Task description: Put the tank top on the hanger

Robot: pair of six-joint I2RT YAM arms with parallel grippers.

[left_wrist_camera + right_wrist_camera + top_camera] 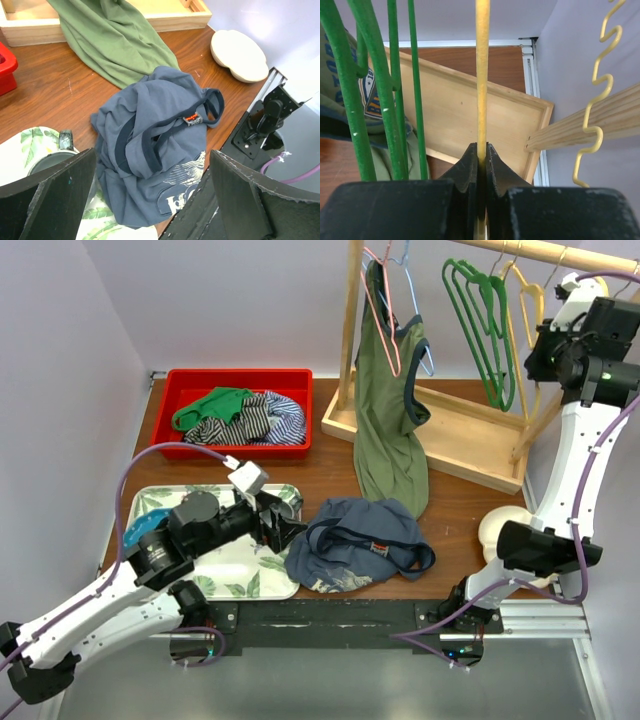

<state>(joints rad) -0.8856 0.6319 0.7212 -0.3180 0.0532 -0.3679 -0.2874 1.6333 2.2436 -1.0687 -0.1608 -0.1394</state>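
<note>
The navy-blue tank top (360,545) lies crumpled on the brown table near its front edge, with the pale print facing up (155,150). My left gripper (285,525) hovers just to its left, over the edge of the tray. Its jaws are wide open with nothing between them, and the top lies below the gap (152,157). The thin yellow hanger (528,300) hangs from the wooden rail at the far right. My right gripper (550,348) is raised to it and shut on the hanger's thin yellow bar (481,75), which runs straight up from the closed jaws (481,150).
Green hangers (485,330) (370,100) hang left of the yellow one, and a wavy yellow hanger (600,80) hangs to its right. An olive-green top (385,410) hangs on a light-blue hanger. On the table are a red bin (240,376) of clothes, a leaf-print tray (215,490), the wooden rack base (450,435) and a white plate.
</note>
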